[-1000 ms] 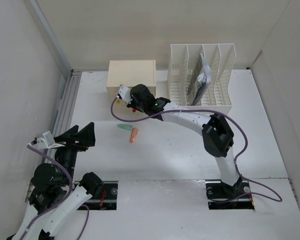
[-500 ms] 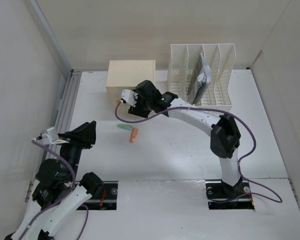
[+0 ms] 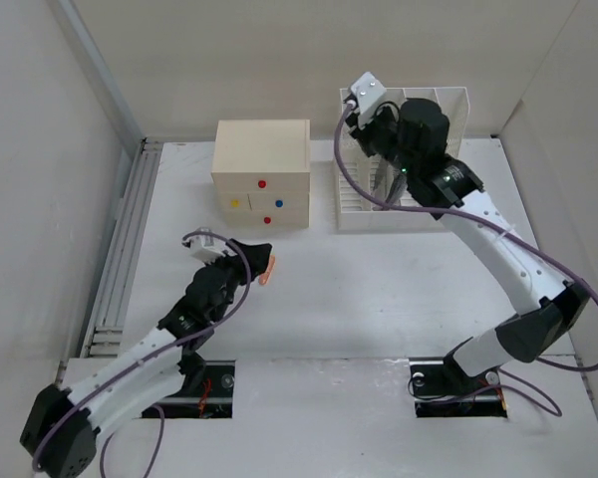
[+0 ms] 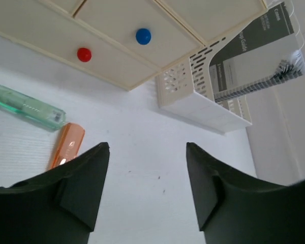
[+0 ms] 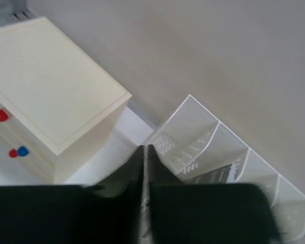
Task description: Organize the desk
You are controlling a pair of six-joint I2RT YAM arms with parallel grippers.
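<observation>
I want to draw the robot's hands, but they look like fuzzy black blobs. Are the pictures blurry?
Left wrist view: the left fingers are soft-edged, but the orange pen looks sharp. Right wrist view: the right fingers are a dark smear. Top view: even light, faint shadows on the desk.

2 pens (image 4: pixel 25 105) (image 4: pixel 65 146), 1 drwr box (image 3: pixel 261 149), 1 rack (image 3: pixel 351 184)

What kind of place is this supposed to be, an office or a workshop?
Probably a test booth staged as an office desk: a white desk walled in by pale panels, with a drawer box, a file rack holding a notebook, and a green marker and an orange marker lying loose.
</observation>
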